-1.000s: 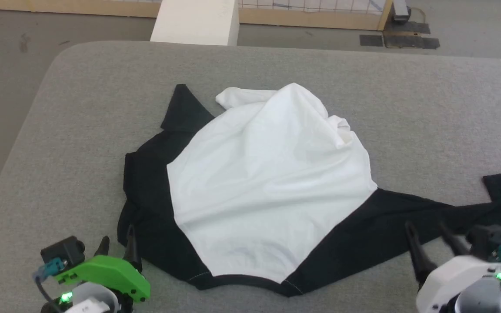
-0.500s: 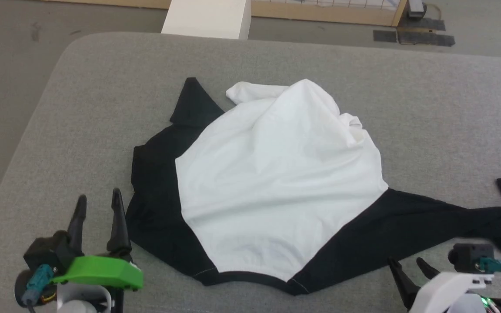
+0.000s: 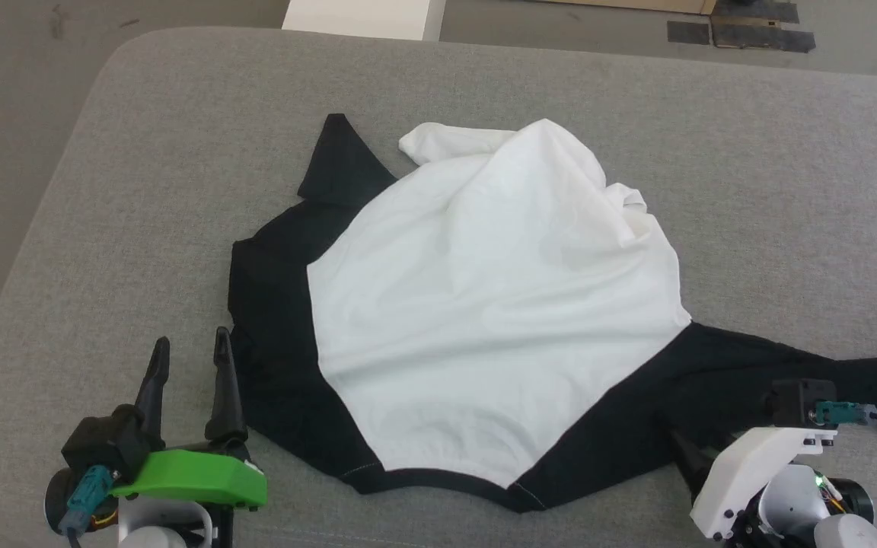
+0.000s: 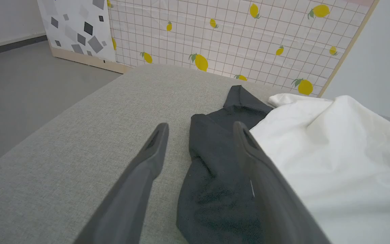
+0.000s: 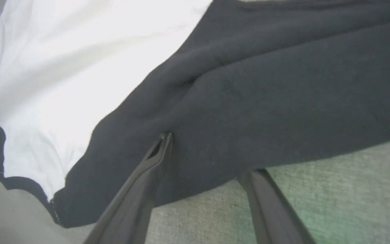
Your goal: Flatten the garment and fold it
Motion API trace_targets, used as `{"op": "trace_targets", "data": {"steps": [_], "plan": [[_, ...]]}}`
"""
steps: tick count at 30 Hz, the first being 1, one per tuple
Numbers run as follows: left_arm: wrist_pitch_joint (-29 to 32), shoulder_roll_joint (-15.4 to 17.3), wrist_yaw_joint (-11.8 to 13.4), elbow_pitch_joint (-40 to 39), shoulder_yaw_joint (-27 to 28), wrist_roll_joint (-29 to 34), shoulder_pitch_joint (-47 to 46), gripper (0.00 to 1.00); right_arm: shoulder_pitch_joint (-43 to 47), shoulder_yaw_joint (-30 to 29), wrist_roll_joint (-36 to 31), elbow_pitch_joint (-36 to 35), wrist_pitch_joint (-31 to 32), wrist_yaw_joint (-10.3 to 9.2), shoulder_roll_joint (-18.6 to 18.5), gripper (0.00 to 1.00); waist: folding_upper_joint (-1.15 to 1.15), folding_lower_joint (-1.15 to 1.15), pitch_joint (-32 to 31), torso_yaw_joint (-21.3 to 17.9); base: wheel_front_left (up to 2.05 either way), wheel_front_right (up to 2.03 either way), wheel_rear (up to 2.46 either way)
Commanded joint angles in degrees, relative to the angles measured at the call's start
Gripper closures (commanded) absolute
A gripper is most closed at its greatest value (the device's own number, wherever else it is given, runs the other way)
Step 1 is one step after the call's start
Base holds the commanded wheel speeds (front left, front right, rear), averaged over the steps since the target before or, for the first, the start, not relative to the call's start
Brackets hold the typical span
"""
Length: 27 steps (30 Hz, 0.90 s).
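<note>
The garment lies crumpled on the grey table, white body in the middle, a black sleeve on each side. My left gripper stands open at the lower left, its fingers beside the left sleeve; the left wrist view shows the sleeve's edge under and between them. My right gripper is open at the near edge of the right sleeve. One finger rests on top of the black cloth, while the tip of the other is hidden under the sleeve's edge. Its white housing shows at the lower right.
The padded grey table has a rounded far-left corner, with floor beyond its left edge. Past the far edge stands a white box, and dark mats lie on the floor. A lemon-patterned panel stands behind the table.
The head camera has tilted down. My left gripper has raised its fingers beside the left sleeve. My right gripper has come down and to the left onto the right sleeve's near edge.
</note>
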Motion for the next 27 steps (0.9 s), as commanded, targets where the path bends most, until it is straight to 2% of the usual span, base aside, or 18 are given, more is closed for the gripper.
{"op": "trace_targets", "data": {"steps": [1,6,13,17,24,27], "plan": [[-0.4,-0.4,-0.5,0.3,0.4,0.6,-1.0,0.00,0.3,1.1,-0.7,2.8,1.0,-0.11,0.6,1.00,0.00,0.00,-0.1,-0.1,0.00,0.00,0.00],[-0.4,-1.2,-1.7,1.8,1.1,1.3,-0.7,0.00,0.7,-0.3,-4.1,2.0,-1.0,-0.11,0.6,1.00,0.00,0.00,-0.9,-0.4,0.00,0.00,0.00],[-0.4,-1.9,-2.8,3.3,1.4,1.5,0.1,0.00,3.2,-9.2,-13.6,-4.8,-3.3,-0.11,0.6,1.00,0.00,0.00,-2.4,-0.9,0.00,0.00,0.00],[0.3,-1.7,-4.3,4.8,-0.3,0.6,0.9,0.00,4.8,-12.6,-14.1,-8.1,-3.0,-0.11,0.6,1.00,0.00,0.00,-2.9,-1.1,0.00,0.00,0.00],[11.1,-0.9,-6.4,5.4,-5.9,-4.3,2.1,0.00,5.9,-13.7,-12.4,-8.8,-2.4,-0.11,0.6,1.00,0.00,0.00,-3.4,-1.0,0.00,0.00,0.00],[17.5,-1.4,-4.0,6.1,-6.2,-5.7,2.2,0.00,6.0,-13.2,-12.0,-8.4,-2.5,-0.11,0.6,1.00,0.00,0.00,-3.7,-1.1,0.00,0.00,0.00]]}}
